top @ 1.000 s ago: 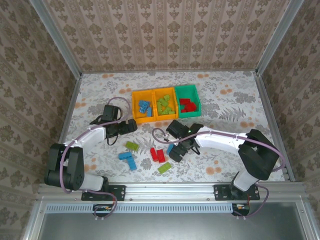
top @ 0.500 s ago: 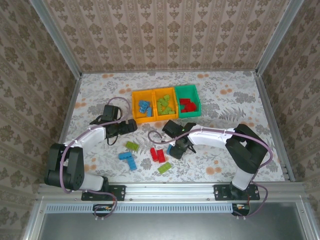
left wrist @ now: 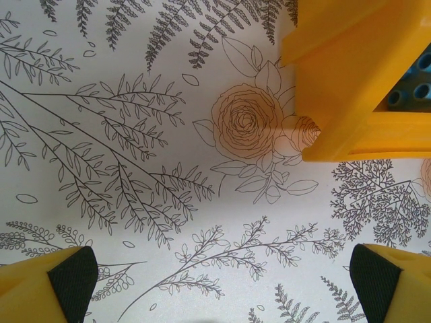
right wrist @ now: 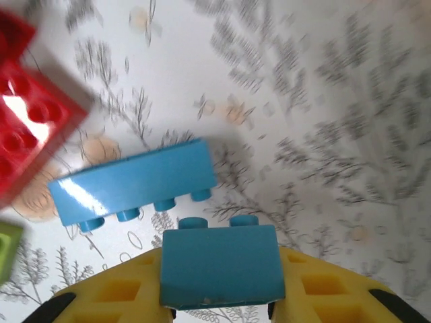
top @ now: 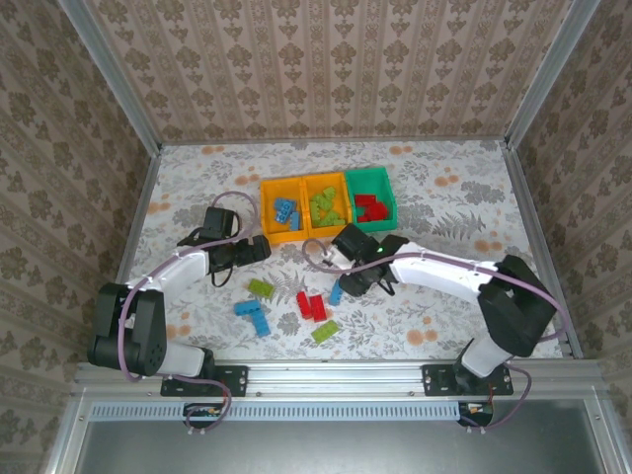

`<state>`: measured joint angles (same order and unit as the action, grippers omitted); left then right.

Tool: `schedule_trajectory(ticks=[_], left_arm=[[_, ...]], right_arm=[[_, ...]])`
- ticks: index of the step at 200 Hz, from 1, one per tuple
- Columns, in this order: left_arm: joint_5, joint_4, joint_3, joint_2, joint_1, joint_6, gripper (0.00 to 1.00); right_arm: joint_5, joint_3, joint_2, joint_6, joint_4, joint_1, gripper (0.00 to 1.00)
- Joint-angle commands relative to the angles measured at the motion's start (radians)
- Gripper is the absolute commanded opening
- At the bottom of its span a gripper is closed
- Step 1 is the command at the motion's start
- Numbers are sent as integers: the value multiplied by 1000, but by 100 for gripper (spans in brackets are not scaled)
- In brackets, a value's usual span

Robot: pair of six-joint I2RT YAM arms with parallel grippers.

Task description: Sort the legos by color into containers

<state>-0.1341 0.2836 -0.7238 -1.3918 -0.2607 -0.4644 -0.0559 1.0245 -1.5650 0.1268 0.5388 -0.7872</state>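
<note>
we've got the right jaws pinching a small blue brick [right wrist: 219,266], just beside a long blue one [right wrist: 135,188] on the desk [right wrist: 303,101]. we'd lift straight, clear the reds [top: 309,304], carry to the blues' bin [top: 284,238]. left jaws spread near that bin.

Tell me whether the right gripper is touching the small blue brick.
Touching. The right wrist view shows the small blue brick wedged between the right gripper's yellow fingers, with both sides pressed against it.
</note>
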Motion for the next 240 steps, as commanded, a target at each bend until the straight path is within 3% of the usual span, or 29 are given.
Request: schedule_trajectory(ticks=[1, 29, 77, 116, 153, 196, 231, 240], left_arm=[[1, 6, -5, 7, -2, -13, 100], [7, 7, 2, 22, -3, -12, 100], [7, 13, 12, 39, -5, -13, 100], [17, 17, 22, 58, -5, -11, 100], [13, 17, 26, 67, -6, -10, 100], [39, 14, 37, 92, -15, 0, 100], [40, 15, 32, 96, -27, 17, 100], [40, 14, 30, 96, -36, 25, 100]], right_arm=[[97, 13, 68, -83, -108, 32, 34], [216, 51, 54, -245, -267, 67, 33], [305, 359, -221, -592, -248, 85, 30], [421, 496, -387, -861, -363, 124, 30], [345, 653, -498, -944, -248, 129, 36], [302, 716, -547, -980, -243, 137, 38], [310, 743, -573, -989, -234, 143, 53], [312, 745, -572, -984, -236, 143, 66]])
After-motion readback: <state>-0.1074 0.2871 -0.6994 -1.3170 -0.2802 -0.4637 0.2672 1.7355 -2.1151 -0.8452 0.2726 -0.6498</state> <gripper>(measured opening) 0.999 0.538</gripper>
